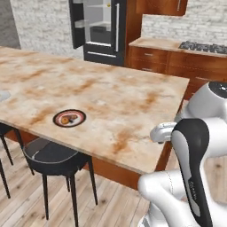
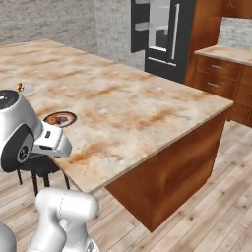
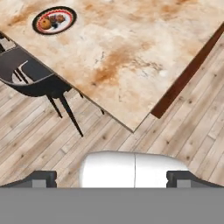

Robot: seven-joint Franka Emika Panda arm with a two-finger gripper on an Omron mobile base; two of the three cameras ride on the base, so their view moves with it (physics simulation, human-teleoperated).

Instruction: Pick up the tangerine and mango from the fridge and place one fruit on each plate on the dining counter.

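At the far end of the kitchen: black fridge (image 1: 101, 27) with silver bar handles, left door swung open onto a pale interior with shelves; contents too small to tell, so tangerine and mango not identifiable there. To its right, against the brick wall, wood-fronted wall counter (image 1: 153, 43) carrying a dark stove (image 1: 203, 47).

In the middle ground: dining counter (image 1: 111, 88), beige stone top mottled rusty brown, red-brown wood base, filling most of both base views. On its near left part, close to the near edge, round dark-rimmed plate (image 1: 69, 118) with orange and dark red patches on its face; fruit or printed pattern cannot be told. Further left, at the picture's edge, pale grey plate (image 1: 2, 95); in the right base view a small orange-brown object (image 2: 19, 87) just beside or on it, too small to name.

Below the near edge, under the dark-rimmed plate: dark stool (image 1: 51, 155) on thin legs, standing on a pale plank floor (image 3: 183, 118).

Near the counter's right near corner, above the floor: gripper (image 3: 111, 178), aimed down at the corner and planks, jaws released and spread wide, fingertips (image 3: 43, 178) well apart, clear of plate and counter.
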